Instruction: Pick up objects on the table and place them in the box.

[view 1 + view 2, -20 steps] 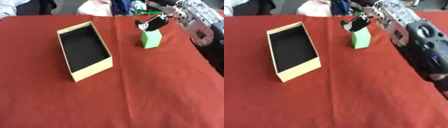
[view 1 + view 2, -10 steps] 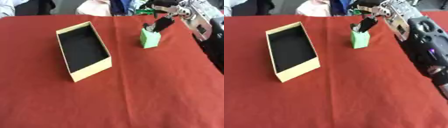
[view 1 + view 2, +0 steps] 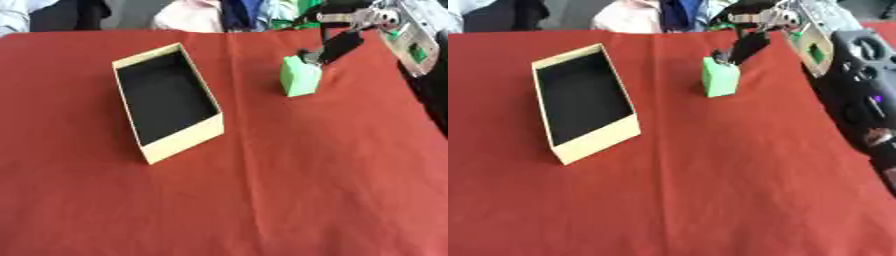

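A small green block (image 3: 300, 77) stands upright on the red tablecloth, right of centre and towards the far edge. My right hand (image 3: 339, 44) comes down from the upper right. Its dark fingers are stretched out and slant down to the block's upper back corner, where they seem to touch it; they do not wrap round it. A cream box (image 3: 179, 143) with a black inside lies open on the left, its long side running at an angle. Nothing is inside it. My left hand shows in neither view.
My right forearm (image 3: 852, 75), black and silver, fills the right edge of the view. Clothing of seated people lines the far edge of the table (image 3: 201, 15). Bare red cloth (image 3: 262, 200) covers the whole near half.
My right hand has shifted a little to the right, from above the green block to its back right corner. Block and box have stayed put.
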Available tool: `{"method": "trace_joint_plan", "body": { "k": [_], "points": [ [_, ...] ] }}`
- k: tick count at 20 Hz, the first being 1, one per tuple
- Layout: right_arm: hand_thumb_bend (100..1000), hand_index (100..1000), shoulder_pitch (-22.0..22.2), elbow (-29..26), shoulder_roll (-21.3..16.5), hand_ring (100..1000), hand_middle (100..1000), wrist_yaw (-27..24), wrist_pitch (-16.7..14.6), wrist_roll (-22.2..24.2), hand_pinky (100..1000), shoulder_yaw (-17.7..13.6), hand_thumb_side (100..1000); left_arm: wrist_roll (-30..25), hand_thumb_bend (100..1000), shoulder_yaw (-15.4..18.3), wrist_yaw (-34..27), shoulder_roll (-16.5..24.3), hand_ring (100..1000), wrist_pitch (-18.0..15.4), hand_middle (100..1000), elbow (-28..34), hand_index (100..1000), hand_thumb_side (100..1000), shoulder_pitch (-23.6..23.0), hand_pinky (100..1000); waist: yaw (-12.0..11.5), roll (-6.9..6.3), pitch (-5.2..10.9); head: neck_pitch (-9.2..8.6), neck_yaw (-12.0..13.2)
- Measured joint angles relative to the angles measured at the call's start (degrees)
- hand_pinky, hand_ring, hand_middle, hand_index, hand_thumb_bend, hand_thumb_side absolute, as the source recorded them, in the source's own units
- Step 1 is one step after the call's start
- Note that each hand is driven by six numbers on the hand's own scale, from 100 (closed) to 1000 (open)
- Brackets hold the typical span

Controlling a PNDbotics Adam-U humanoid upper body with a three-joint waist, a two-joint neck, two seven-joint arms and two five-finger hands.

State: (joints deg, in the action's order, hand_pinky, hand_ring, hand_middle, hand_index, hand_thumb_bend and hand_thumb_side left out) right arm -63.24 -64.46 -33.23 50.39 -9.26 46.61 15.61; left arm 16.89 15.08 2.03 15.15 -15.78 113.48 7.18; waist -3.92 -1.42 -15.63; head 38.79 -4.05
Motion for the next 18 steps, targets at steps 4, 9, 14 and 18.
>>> {"method": "trace_joint_plan", "body": {
  "k": [4, 9, 14, 18],
  "points": [
    [216, 1000, 0.19, -2.37, -0.64, 661, 940, -0.4, 1.91, 3.65, 829, -0.9, 723, -0.13, 100, 0.0, -0.01, 0.0, 577, 0.1, 607, 0.0, 745, 359, 0.0, 580, 0.05, 0.0, 0.0, -0.01, 0.14],
    [199, 1000, 0.61, -3.55, -1.06, 670, 962, 0.36, 2.49, 5.08, 838, -1.15, 603, -0.32, 100, -0.01, -0.01, 0.0, 578, 0.14, 607, 0.0, 745, 359, 0.01, 580, 0.18, 0.0, 0.0, -0.02, 0.27],
    [196, 1000, 0.92, -3.55, -1.3, 653, 961, 0.49, 1.54, 5.37, 831, -1.12, 511, -0.62, 100, -0.02, -0.01, -0.01, 578, 0.06, 607, 0.0, 745, 354, 0.09, 580, 0.23, 0.0, -0.06, -0.04, 0.3],
    [203, 1000, 1.45, -3.21, -1.31, 656, 967, 0.49, 1.06, 5.35, 833, -0.96, 512, -0.75, 100, -0.03, -0.01, -0.01, 578, 0.07, 608, 0.0, 745, 356, 0.27, 580, 0.32, 0.0, -0.06, -0.05, 0.31]
  ]
}}
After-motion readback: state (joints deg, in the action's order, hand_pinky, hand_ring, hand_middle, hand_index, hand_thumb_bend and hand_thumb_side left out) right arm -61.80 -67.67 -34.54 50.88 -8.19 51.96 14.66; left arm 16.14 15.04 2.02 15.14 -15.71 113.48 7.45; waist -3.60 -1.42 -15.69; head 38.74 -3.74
